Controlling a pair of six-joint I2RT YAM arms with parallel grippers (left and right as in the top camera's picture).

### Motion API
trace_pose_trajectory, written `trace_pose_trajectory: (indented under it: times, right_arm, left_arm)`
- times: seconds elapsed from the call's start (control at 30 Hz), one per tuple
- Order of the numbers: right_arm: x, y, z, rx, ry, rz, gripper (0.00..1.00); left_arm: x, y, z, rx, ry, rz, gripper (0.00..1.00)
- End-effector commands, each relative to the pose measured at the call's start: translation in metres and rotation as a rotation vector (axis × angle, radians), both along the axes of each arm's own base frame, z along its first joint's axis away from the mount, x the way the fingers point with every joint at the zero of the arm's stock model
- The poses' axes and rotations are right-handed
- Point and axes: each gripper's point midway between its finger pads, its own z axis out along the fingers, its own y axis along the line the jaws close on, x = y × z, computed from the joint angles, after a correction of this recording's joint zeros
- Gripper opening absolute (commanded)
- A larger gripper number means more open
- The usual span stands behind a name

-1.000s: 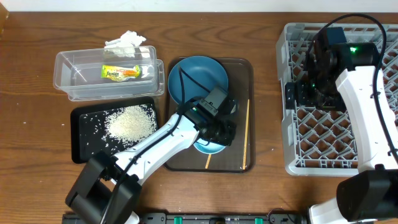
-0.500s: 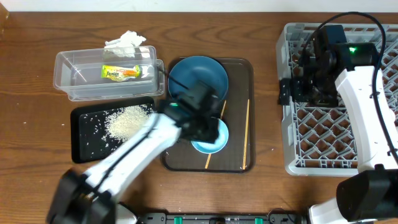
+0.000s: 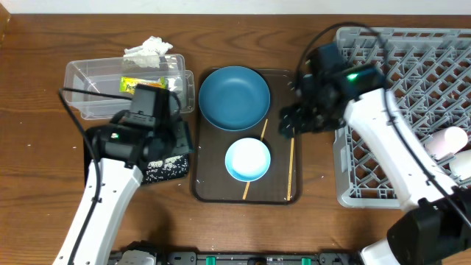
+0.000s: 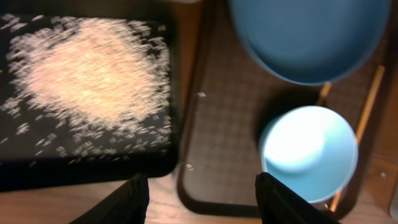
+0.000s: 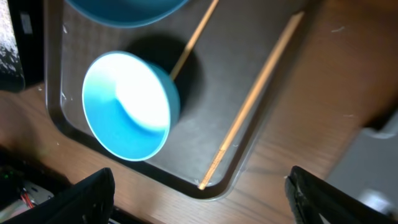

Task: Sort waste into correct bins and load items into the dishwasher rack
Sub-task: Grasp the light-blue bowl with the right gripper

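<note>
Your right gripper point(image 5: 202, 200) gapes wide and empty: centre the pale blue bowl's rim between its fingers, descend squarely, close gently. Beside it, your left gripper point(image 4: 202, 199) hangs wide, empty.

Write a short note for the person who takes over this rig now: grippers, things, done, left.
Left gripper: open, empty, above the black tray's edge.
Right gripper: open, empty, over the brown tray.
Done: rice in black tray, snack wrapper in clear tub, two cups in dishwasher rack.
Left: tissue on table behind tub; blue plate, pale blue bowl and two chopsticks on brown tray.
</note>
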Motion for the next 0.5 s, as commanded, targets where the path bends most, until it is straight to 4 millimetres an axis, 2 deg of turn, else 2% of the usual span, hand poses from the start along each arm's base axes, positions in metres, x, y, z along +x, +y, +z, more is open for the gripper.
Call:
trace_pose_trajectory:
  times: [0.0,0.27,0.47]
  right_arm:
    - [-0.02,0.018,-0.026,-0.006,0.069,-0.012,0.85]
    - [-0.041,0.05,-0.078,0.009,0.059,-0.021,0.62]
    - [-0.048,0.044,-0.105,-0.046,0.051,-0.124,0.43]
  left_arm:
    - [0.001,0.016,-0.001,0.034,0.008,0.038,0.58]
    - [0.001,0.017,-0.002,0.034,0.011,0.042,0.58]
    - [0.0,0.017,-0.002,0.035,0.015,0.041,0.58]
